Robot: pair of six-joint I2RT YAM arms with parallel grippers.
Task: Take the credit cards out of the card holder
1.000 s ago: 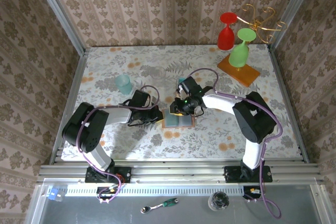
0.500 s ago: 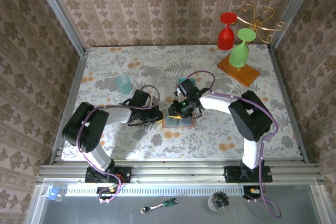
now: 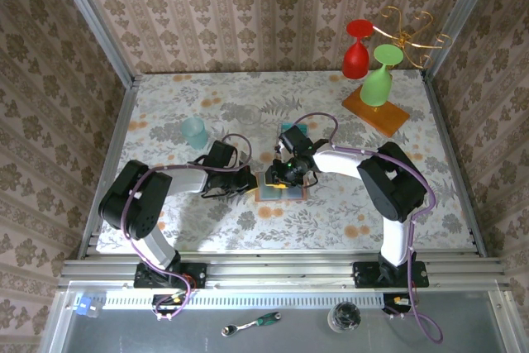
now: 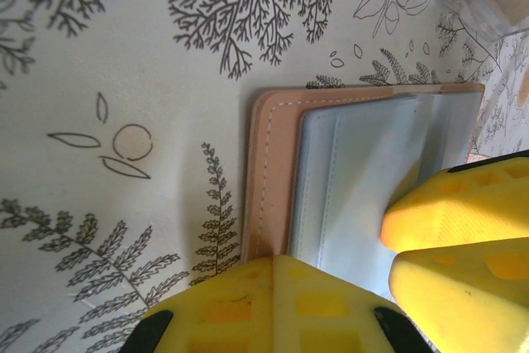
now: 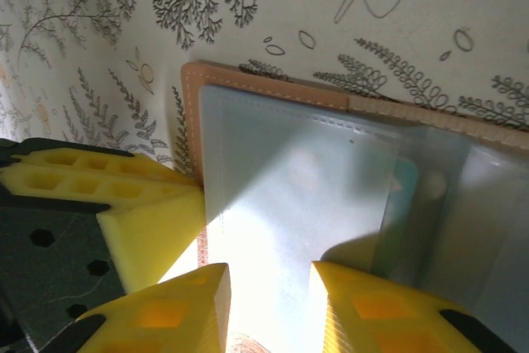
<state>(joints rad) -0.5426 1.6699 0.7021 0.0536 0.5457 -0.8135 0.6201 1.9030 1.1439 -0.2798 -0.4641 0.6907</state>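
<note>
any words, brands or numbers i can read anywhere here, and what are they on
No text can be read in any view.
card holder: stitched leather and plain pockets, no brand or number showing.
small blue tag on the front rail: too small to read.

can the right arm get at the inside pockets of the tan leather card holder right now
Probably yes: the right gripper hangs open right over the grey-blue inner face of the flat tan leather card holder, nothing between them; the shut left gripper sits at one edge.

I see the floral table (image 3: 347, 196) carrying the holder (image 3: 285, 195) at centre, a cup (image 3: 195, 131) at ten o'clock and a slab (image 3: 391, 119) at two.
</note>
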